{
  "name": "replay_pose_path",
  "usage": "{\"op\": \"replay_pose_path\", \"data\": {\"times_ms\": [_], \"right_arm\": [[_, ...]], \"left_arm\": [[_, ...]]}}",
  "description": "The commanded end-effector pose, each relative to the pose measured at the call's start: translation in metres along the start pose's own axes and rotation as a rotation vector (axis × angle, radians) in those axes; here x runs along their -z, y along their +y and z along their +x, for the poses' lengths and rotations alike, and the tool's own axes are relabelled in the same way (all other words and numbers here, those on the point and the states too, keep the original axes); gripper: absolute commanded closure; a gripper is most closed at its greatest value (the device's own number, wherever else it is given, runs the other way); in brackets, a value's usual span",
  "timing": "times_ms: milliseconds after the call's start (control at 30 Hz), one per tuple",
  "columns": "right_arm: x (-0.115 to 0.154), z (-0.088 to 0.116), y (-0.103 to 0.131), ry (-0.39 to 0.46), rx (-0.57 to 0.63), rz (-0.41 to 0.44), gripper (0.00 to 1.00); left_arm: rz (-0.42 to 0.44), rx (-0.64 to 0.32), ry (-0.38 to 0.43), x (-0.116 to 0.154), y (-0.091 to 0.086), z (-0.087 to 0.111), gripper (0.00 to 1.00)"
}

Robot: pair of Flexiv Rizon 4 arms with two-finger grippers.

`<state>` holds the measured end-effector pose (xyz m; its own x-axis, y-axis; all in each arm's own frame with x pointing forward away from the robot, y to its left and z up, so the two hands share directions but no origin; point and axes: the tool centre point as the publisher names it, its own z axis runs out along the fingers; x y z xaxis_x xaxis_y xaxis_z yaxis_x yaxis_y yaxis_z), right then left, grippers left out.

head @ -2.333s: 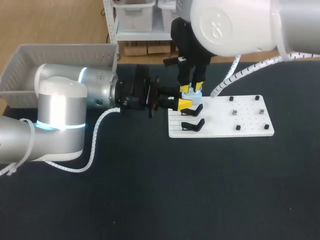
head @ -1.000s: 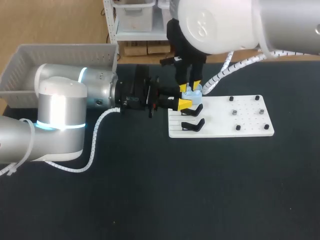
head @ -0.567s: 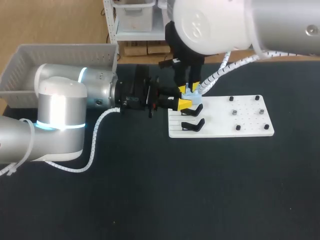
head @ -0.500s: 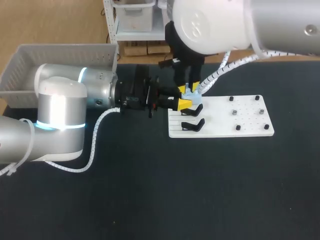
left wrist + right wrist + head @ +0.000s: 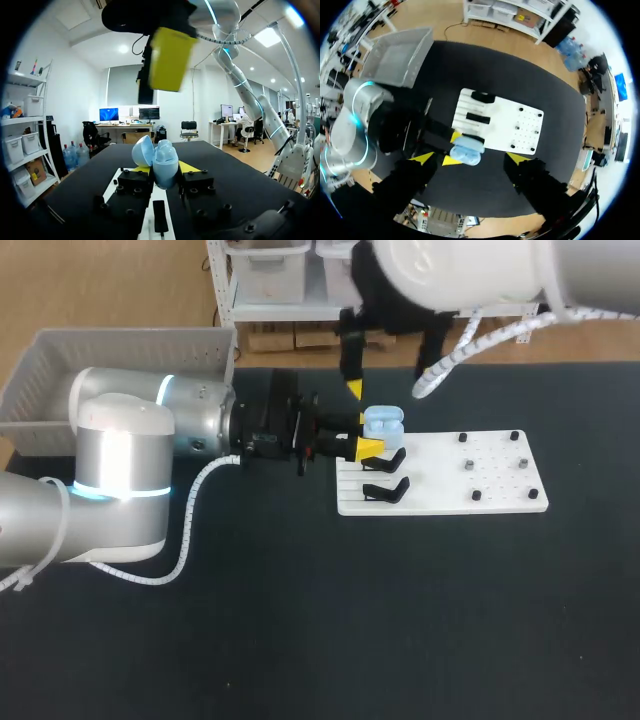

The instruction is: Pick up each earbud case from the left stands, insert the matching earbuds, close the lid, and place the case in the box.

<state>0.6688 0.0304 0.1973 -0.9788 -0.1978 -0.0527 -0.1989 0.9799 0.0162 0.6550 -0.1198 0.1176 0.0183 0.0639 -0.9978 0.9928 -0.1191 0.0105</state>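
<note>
- Gripping the pale blue earbud case (image 5: 383, 422), our left gripper (image 5: 365, 434) has both yellow tips clamped on it, lid open, at the white board's (image 5: 490, 480) left edge.
- Our right gripper (image 5: 470, 158) hangs above the case, fingers wide apart.
- Two black stands (image 5: 385, 490) sit on the board just beside the case.
- We see a grey box (image 5: 60, 360) at the black counter's (image 5: 400, 620) far left corner.
</note>
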Motion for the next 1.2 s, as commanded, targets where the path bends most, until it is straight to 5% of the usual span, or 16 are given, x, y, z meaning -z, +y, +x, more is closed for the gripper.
{"op": "replay_pose_path", "data": {"times_ms": [33,467,767,1200], "right_arm": [[-0.008,-0.012,-0.019,-0.08,-0.132,0.02,0.0],[-0.047,-0.047,-0.053,-0.048,-0.24,0.082,0.0],[-0.063,-0.022,-0.048,0.01,-0.214,0.072,0.0],[-0.05,0.016,-0.046,0.028,-0.193,0.066,0.0]], "left_arm": [[-0.001,-0.001,-0.001,0.0,0.0,0.001,1.0],[-0.001,-0.001,-0.001,0.0,0.0,0.001,1.0],[-0.001,-0.001,-0.001,0.0,0.0,0.001,1.0],[-0.001,-0.001,-0.001,0.0,0.0,0.001,1.0]]}}
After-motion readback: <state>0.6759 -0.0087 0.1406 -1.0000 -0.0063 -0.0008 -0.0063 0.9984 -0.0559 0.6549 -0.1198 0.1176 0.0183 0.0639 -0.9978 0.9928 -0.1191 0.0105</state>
